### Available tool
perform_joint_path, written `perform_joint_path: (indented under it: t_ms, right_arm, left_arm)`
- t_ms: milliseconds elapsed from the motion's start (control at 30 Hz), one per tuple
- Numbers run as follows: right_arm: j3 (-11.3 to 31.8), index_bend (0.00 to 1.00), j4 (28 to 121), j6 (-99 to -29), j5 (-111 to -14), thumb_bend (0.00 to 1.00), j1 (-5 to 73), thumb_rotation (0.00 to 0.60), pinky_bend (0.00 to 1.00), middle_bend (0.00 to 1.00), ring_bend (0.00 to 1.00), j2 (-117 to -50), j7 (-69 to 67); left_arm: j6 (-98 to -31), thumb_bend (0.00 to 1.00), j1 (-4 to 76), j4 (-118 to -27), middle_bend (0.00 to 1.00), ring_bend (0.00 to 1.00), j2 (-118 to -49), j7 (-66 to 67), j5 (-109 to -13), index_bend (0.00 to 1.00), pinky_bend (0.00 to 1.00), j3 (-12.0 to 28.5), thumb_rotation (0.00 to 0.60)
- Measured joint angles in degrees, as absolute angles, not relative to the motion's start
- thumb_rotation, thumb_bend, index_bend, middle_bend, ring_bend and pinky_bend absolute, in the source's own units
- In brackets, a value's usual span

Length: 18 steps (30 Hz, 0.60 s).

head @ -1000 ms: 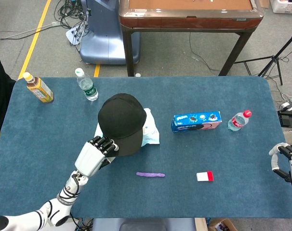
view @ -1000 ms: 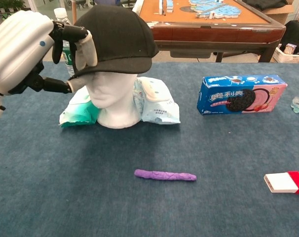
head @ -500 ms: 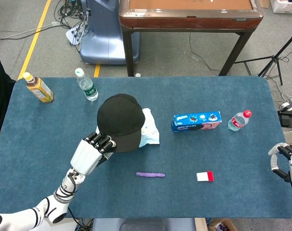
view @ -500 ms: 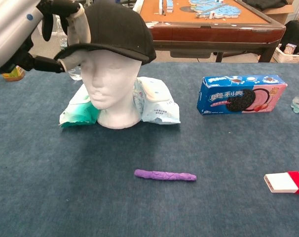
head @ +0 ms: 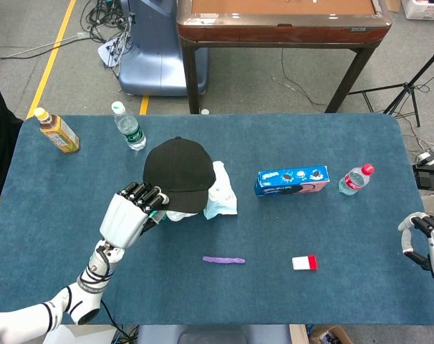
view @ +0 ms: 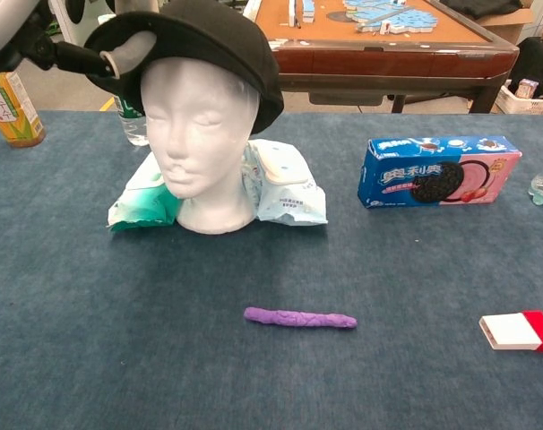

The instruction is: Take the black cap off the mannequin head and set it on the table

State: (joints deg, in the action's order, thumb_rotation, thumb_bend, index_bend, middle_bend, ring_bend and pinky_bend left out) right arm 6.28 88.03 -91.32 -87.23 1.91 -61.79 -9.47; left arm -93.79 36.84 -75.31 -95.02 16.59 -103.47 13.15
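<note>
Left hand (head: 133, 213), lower left of head view — pinches brim of black cap (head: 180, 174), peak tipped up, rear on mannequin head (view: 200, 134). Right hand (head: 422, 244), right edge — holds nothing, fingers loosely curled. Step: lifting off. Next: clear crown, lower to table (head: 331, 287).

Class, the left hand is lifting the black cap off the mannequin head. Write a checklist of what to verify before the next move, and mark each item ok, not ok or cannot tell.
1. Left hand holds the black cap by its brim: ok.
2. Cap's front raised off the mannequin head: ok.
3. Cap's back free of the head: not ok, it is on the crown.
4. Head upright on the table: ok.
5. Bare table in front for setting down, beside the purple stick: ok.
6. Right hand away from the cap: ok.
</note>
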Motion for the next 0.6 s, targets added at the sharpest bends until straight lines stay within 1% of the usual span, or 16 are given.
perform_joint_path:
  t_ms: [600]
  right_arm:
    - [6.23, 0.55, 87.92, -90.66, -87.01, 0.46, 2.16, 0.600, 0.60, 0.48, 0.46, -61.68, -9.66]
  left_arm:
    - [-88.70, 0.45, 40.64, -79.25, 0.61, 0.50, -93.37, 20.83, -98.76, 0.64, 0.63, 17.74, 0.600]
